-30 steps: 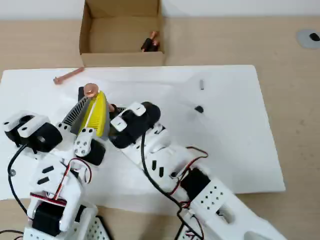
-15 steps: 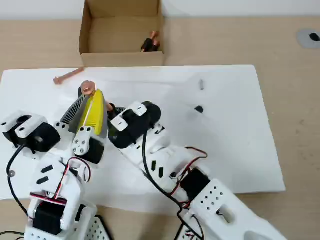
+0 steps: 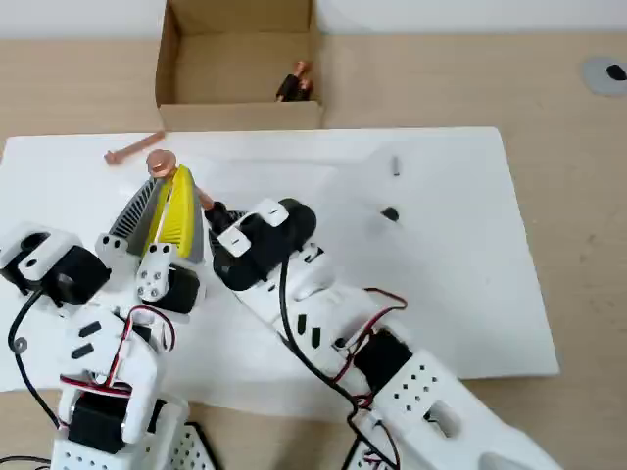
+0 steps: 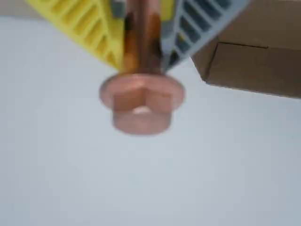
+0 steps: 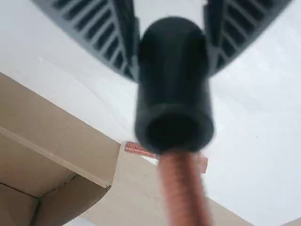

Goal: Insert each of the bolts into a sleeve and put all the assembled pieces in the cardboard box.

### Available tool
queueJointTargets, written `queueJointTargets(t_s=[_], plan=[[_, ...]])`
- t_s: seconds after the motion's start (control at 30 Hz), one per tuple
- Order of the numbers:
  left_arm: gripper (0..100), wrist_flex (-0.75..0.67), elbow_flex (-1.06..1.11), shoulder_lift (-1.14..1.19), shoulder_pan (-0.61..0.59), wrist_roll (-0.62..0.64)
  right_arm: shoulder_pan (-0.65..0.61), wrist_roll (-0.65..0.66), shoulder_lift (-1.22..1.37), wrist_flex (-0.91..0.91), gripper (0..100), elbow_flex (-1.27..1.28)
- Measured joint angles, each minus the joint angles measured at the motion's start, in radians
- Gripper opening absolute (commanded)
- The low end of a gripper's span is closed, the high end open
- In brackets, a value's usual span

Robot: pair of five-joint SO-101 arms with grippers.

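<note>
Our left gripper (image 4: 141, 52) holds the bolt (image 4: 141, 101) by its shank, our right gripper (image 5: 171, 59) holds the sleeve (image 5: 174, 99); just ahead of the right jaws the bolt's threaded tip meets the sleeve's mouth, axes nearly aligned, slightly off centre

The bolt (image 4: 142, 101) is gleaming, threaded coppery metal; the sleeve (image 5: 174, 84) is looking matt black plastic. The left gripper (image 4: 141, 59) is showing ribbed yellow-and-grey plastic. The cardboard box (image 3: 240, 64) is looking dull brown, the white sheet (image 3: 441, 284) smooth, the desk (image 3: 573, 196) wood-grained.
</note>
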Motion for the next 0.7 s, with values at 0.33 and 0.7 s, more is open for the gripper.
queueJointTargets(t_s=[0.33, 0.7], plan=[[1, 0.026, -0.002, -0.002, 0.071, -0.005, 0.002, 0.000, 0.000, 0.000, 0.9, 0.002], [1, 0.091, -0.009, -0.005, 0.078, -0.040, 0.002, 0.000, 0.002, 0.003, 0.9, 0.005]])
